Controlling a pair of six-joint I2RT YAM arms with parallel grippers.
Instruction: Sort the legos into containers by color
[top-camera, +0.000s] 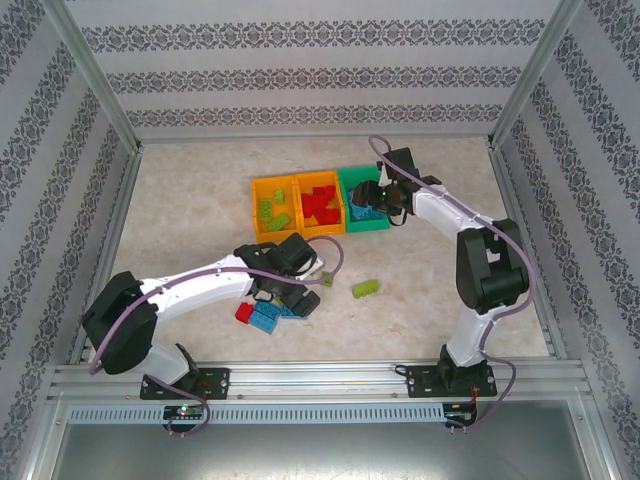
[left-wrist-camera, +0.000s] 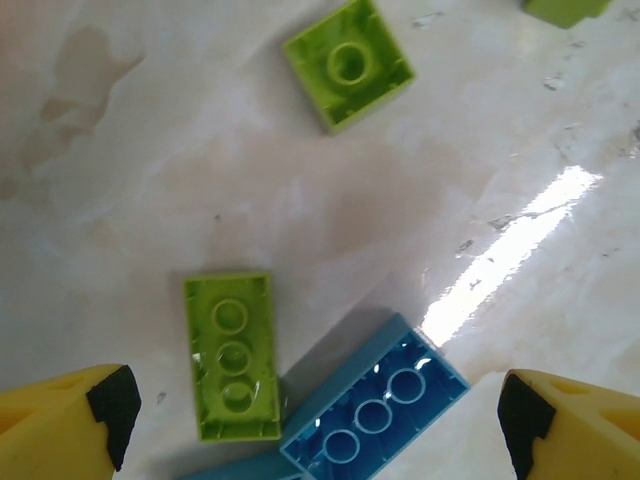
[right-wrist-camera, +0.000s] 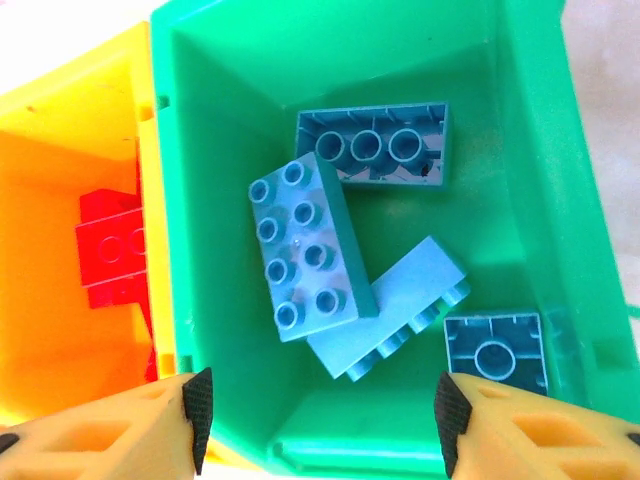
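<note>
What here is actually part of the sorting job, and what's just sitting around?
Part of the job: green bin holding blue bricks; middle orange bin, red bricks; left orange bin, lime bricks; loose lime brick, loose blue brick, loose red brick; left end effector, right end effector.
Just there: patterned walls, metal frame.

lime brick at the corner (left-wrist-camera: 565, 8): cut by the top edge of the left wrist view; its shape cannot be told.
light blue sliver (left-wrist-camera: 240, 468): cut off by the bottom edge.
left gripper (left-wrist-camera: 318, 408): fingers cut by the bottom edge, just their black-padded tips in frame.
loose pile (top-camera: 262, 315): red and blue bricks partly under the left arm (top-camera: 200, 280) in the top view; count cannot be told.
red bricks (right-wrist-camera: 112, 250): right ends hidden behind the bin walls.
orange bin (right-wrist-camera: 60, 200): cut by the left edge.
green bin (right-wrist-camera: 520, 150): near wall cut by the bottom edge.
pale blue brick (right-wrist-camera: 420, 290): partly under a studded blue brick (right-wrist-camera: 305, 250).
right gripper (right-wrist-camera: 325, 405): fingers cut by the bottom edge.
</note>
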